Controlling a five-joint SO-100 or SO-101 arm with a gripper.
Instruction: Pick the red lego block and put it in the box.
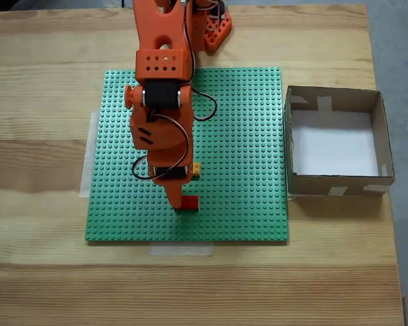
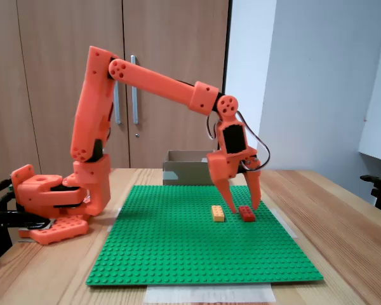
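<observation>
While the orange-yellow brick [image 2: 218, 213] lies beside it, the wide pincer [image 2: 242, 206] straddles the red lego block [image 2: 246, 213].

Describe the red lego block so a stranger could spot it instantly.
Find the green studded baseplate on the wooden table. Between its middle and one edge lie two small bricks side by side, under the orange arm's open claw. The red lego block is the one straddled by the claw; its neighbour is orange-yellow.
</observation>
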